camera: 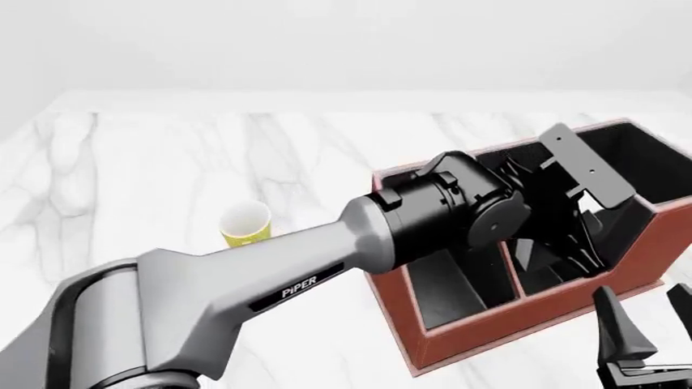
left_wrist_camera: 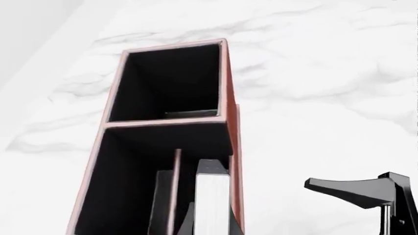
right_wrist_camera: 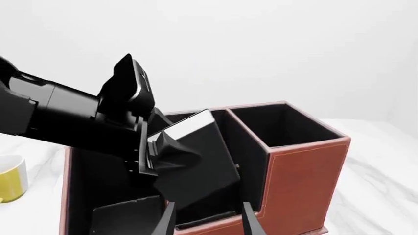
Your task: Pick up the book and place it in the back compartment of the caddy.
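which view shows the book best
The right wrist view: the glossy black book sits tilted in the left claw over the red-brown caddy. Left wrist shows only its white page edge; in front, the arm hides it.

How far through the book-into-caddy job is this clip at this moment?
Done: the book is off the table, clamped in the left gripper. In hand: it hangs tilted over the caddy, its lower end dipping inside the walls. Left: the right wrist view does not settle which cell it is entering, so seating it in the back compartment and opening the fingers remain. The right gripper idles open beside the caddy; the mug stands apart.
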Controlling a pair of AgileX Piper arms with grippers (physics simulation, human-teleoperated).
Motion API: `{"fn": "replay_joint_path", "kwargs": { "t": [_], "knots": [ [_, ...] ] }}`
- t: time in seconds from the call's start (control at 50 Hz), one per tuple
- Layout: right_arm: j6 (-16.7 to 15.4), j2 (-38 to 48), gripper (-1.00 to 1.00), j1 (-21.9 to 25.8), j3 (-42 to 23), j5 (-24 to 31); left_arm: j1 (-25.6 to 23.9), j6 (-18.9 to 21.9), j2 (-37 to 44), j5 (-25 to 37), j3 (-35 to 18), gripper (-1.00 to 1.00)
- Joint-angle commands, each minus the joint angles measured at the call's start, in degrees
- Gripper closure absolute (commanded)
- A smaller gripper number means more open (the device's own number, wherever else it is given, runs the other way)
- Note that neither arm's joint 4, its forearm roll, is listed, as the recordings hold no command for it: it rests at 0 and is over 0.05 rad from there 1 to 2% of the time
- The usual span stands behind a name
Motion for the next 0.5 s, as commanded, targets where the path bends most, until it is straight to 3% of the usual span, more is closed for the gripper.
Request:
{"fn": "replay_joint_path", "kwargs": {
  "t": [0.02,0.5],
  "knots": [
    [0.18,0.29,-1.00,0.01,0.00,-0.23,-0.05,0.47,0.87,-1.35,-0.67,1.00],
    [0.45,1.14,-1.00,0.04,0.00,-0.99,-0.05,-0.53,2.81,-4.69,1.97,1.00]
  ]
}}
